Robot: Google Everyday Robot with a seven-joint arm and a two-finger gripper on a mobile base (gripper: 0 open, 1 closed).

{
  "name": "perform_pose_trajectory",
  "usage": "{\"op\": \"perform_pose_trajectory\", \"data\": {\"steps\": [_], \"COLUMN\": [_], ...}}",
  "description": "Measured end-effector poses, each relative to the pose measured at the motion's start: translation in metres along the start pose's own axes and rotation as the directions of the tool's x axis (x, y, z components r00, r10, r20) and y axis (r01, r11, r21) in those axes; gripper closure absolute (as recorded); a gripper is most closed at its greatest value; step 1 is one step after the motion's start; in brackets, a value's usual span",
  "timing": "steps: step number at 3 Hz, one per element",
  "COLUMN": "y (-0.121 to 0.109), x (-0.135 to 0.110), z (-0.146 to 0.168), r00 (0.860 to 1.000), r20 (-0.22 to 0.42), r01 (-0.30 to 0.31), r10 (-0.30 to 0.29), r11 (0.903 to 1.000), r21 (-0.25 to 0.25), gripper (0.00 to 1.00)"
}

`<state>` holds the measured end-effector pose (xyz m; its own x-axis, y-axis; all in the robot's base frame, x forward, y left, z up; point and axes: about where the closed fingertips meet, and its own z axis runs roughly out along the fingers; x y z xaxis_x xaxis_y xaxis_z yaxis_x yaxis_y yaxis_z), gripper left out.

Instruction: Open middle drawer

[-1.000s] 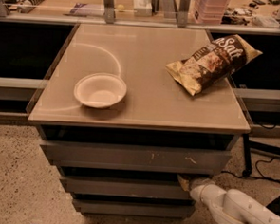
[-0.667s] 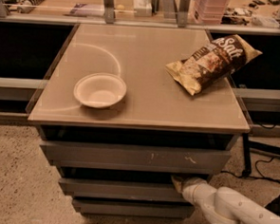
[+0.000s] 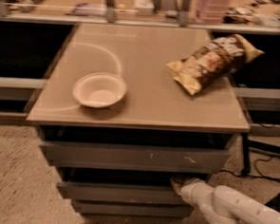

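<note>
Currently the white robot arm (image 3: 238,212) extends from lower rt. Its tan-tipped gripper (image 3: 176,183) sits at the rt end of the plain grey flat-fronted middle drawer (image 3: 120,193), at its top edge, in the dark gap under the wider scratched grey top drawer front (image 3: 132,157). The gripper is closed; can't tell whether it has hold of anything. Narrow grey bottom front (image 3: 129,209) is just below. On the beige tabletop (image 3: 148,52): white round bowl (image 3: 99,89) l, crumpled brown-and-yellow snack bag (image 3: 212,63) rt, well apart.

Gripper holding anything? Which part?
Cannot tell. The gripper sits at the top right edge of the middle drawer, tip in the dark gap above it.
</note>
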<state>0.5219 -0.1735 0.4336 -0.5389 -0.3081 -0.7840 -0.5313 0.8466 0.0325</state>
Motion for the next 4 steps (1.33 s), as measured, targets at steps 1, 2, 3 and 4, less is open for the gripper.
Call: {"op": "perform_pose_trajectory", "data": {"steps": [1,2,3,4], "y": [0.0,0.007,0.007,0.011], "x": [-0.003,0.005,0.005,0.006], "z": [-0.002,-0.009,-0.009,-0.009], "r00": [1.0,0.999,0.999,0.999], "r20": [0.0,-0.049,-0.049,-0.036], "r01": [0.0,-0.007,-0.007,-0.002], "r10": [0.0,0.007,0.007,0.0], "r11": [1.0,0.9999,0.9999,0.997], "r21": [0.0,-0.014,-0.014,-0.077], "gripper": [1.0,1.0,1.0,1.0]}}
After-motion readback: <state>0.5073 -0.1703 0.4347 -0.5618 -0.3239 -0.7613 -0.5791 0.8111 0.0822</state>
